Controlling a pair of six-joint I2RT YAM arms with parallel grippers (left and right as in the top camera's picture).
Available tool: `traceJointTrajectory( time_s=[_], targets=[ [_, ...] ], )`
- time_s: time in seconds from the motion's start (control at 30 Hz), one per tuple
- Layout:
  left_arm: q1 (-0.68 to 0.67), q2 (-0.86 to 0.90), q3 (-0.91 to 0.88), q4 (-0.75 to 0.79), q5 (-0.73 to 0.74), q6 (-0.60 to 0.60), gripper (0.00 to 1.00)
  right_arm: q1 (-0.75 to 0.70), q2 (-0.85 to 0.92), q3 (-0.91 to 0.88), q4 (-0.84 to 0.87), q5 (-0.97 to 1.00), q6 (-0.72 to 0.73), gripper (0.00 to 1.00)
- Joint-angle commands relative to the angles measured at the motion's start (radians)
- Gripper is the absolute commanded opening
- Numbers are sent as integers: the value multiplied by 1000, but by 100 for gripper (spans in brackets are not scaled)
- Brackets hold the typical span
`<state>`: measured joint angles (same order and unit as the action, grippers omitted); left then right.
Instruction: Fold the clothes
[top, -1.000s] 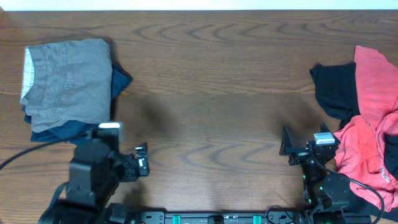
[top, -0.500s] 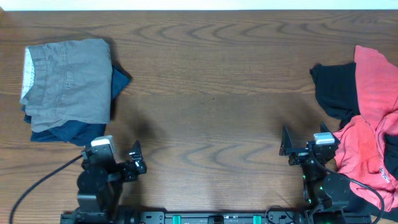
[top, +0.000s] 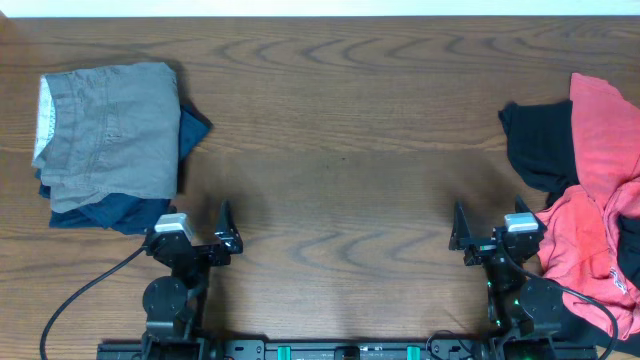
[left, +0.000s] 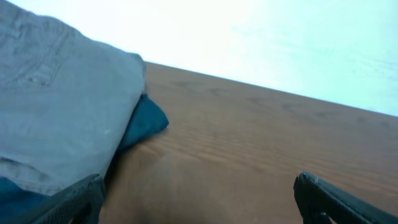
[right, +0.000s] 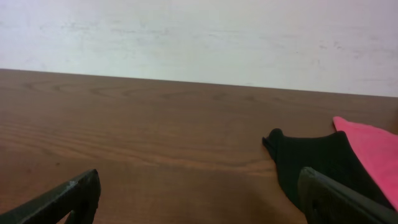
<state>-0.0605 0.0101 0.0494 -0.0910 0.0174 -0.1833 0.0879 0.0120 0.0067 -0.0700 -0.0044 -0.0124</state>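
Folded grey shorts lie at the table's left on folded navy shorts. In the left wrist view the grey shorts fill the left side, with a navy corner sticking out. A loose pile of coral-red cloth and black cloth lies at the right edge. The right wrist view shows the black cloth and a coral-red piece. My left gripper is open and empty near the front edge, below the folded stack. My right gripper is open and empty just left of the pile.
Brown wooden table. A pale wall runs behind its far edge. A black cable trails from the left arm toward the front left.
The left arm has lowered to its rest pose, gripper pointing to the far side. The right arm and the clothes have not moved.
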Motion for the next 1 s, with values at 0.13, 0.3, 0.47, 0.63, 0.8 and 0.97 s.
traceJointTrajectory(
  time_s=[0.13, 0.3, 0.47, 0.63, 0.8, 0.97],
  targets=[
    [5, -8, -44, 20, -6, -2, 98, -23, -7, -1, -3, -3, -11, 99],
    [5, -8, -45, 21, -7, -2, 98, -23, -7, -1, -3, -3, -11, 99],
    [5, -9, -45, 23, -7, -2, 98, -23, -7, -1, -3, -3, -11, 99],
    [5, -9, -45, 23, -7, -2, 98, -23, -7, -1, -3, -3, -11, 99],
    [5, -9, -45, 23, -7, -2, 98, -23, -7, -1, -3, -3, -11, 99],
    [5, -8, -45, 22, -7, -2, 98, -23, -7, -1, -3, -3, -11, 99]
  ],
)
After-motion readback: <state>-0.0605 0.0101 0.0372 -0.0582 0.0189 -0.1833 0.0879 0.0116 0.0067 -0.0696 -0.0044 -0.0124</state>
